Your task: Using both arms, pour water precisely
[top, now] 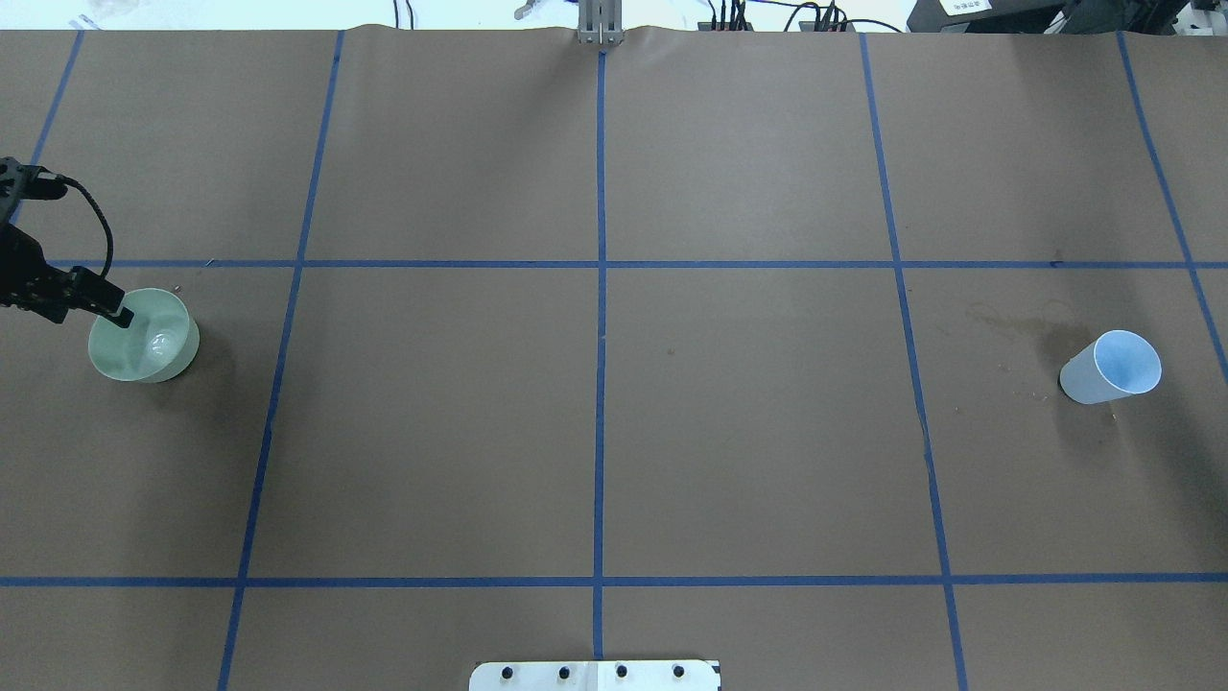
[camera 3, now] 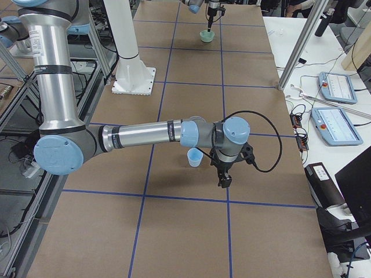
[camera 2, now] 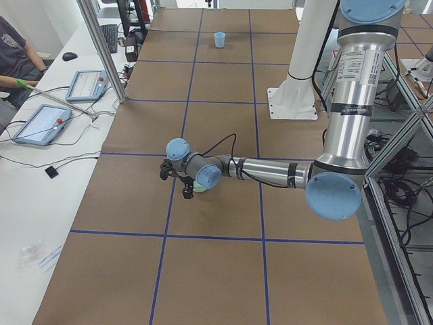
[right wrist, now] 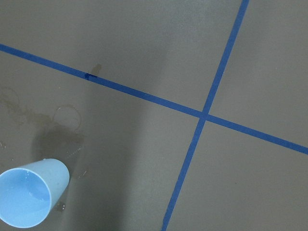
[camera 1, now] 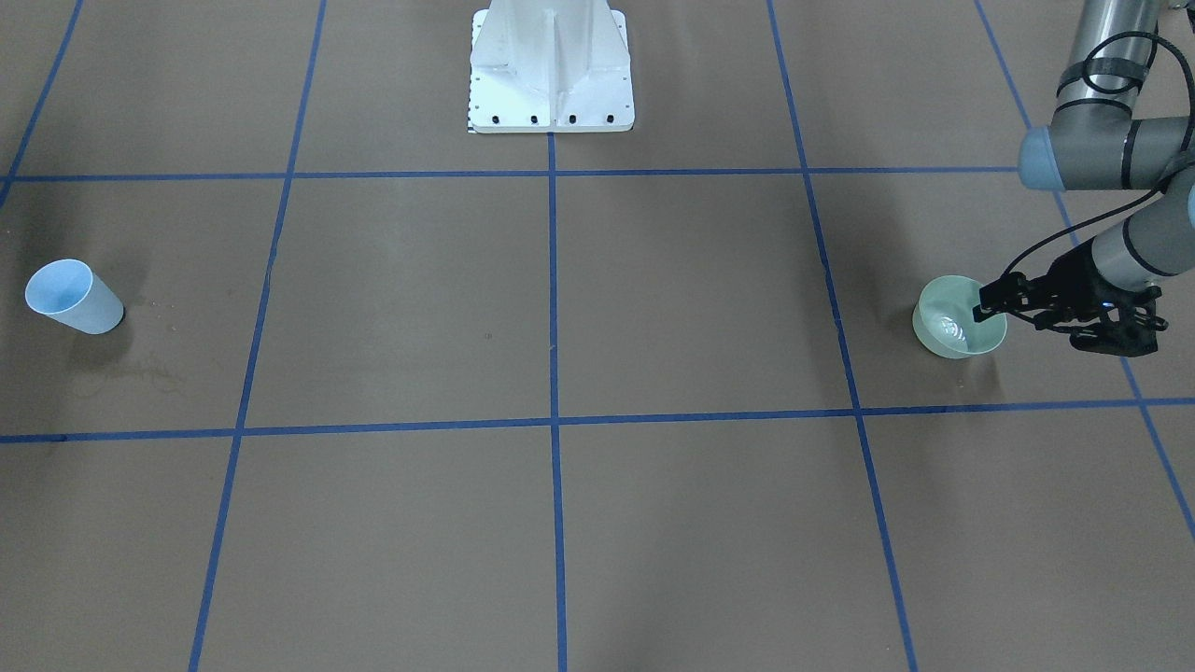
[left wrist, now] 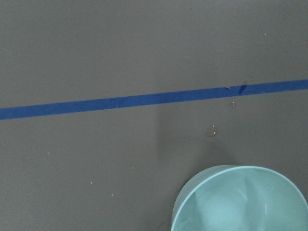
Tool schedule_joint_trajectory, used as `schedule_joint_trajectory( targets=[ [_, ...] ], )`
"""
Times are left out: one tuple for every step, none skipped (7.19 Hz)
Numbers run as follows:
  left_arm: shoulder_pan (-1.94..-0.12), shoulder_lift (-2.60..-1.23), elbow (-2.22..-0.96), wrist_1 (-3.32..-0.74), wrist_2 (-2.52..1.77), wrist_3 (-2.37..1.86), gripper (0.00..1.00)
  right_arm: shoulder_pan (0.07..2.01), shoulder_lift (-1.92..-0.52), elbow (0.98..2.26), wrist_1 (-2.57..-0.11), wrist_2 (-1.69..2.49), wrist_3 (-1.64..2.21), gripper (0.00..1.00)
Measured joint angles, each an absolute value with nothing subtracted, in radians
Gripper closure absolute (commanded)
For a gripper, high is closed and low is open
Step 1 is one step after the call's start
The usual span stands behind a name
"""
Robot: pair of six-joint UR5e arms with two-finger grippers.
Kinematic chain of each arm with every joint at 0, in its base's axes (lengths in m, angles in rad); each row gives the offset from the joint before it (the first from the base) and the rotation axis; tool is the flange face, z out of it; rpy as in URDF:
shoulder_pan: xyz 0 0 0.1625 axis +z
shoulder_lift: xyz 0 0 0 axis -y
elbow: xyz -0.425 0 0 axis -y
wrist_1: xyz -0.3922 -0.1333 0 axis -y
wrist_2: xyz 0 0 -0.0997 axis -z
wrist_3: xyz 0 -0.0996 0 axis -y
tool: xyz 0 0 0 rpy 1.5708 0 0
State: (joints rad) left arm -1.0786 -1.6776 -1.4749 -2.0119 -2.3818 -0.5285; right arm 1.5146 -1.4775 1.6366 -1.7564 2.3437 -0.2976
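Bowl (camera 1: pixel 931 319) prob. light, stiff, slick; water (camera 1: pixel 953 328) will slosh, so grip rim. L pincer (camera 1: pixel 986 306) at rim, not clamped; R pincer (camera 3: pixel 225 179) can't tell.

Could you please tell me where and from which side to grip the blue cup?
Pinch the cup across its side wall, about mid-height, coming in level from the side where the right pincer hangs. It stands upright and tapers downward, so that probably holds, leaving the rim free to pour.

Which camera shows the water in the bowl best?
Exterior front-facing: the water shows as whitish ripples in the green bowl. Overhead gives only a faint glint; the left wrist view crops the bowl; side views show no water.
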Motion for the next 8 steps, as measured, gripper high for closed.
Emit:
schedule_joint_trajectory(
  targets=[
    [-1.064,-1.678,-1.469,-2.011,-2.383,-0.527,1.00,1.514,-1.477,1.637,-1.756,2.344,-0.298,0.00],
    [-1.059,-1.678,-1.465,-2.007,-2.383,-0.526,1.00,1.514,-1.476,1.637,-1.756,2.344,-0.298,0.00],
    [-1.056,-1.679,-1.464,-2.003,-2.384,-0.527,1.00,1.514,-1.474,1.637,-1.756,2.344,-0.298,0.00],
    [-1.056,-1.688,-1.465,-1.996,-2.392,-0.528,1.00,1.514,-1.473,1.641,-1.756,2.344,-0.298,0.00],
    [-1.056,-1.722,-1.471,-1.959,-2.409,-0.530,1.00,1.514,-1.473,1.647,-1.756,2.343,-0.298,0.00],
    [-1.055,-1.798,-1.497,-1.847,-2.429,-0.542,1.00,1.514,-1.475,1.651,-1.756,2.343,-0.299,0.00],
    [-1.041,-1.900,-1.549,-1.705,-2.433,-0.595,1.00,1.514,-1.479,1.660,-1.756,2.343,-0.299,0.00],
    [-1.001,-1.978,-1.609,-1.609,-2.419,-0.722,1.00,1.514,-1.483,1.677,-1.757,2.344,-0.298,0.00]
  ],
)
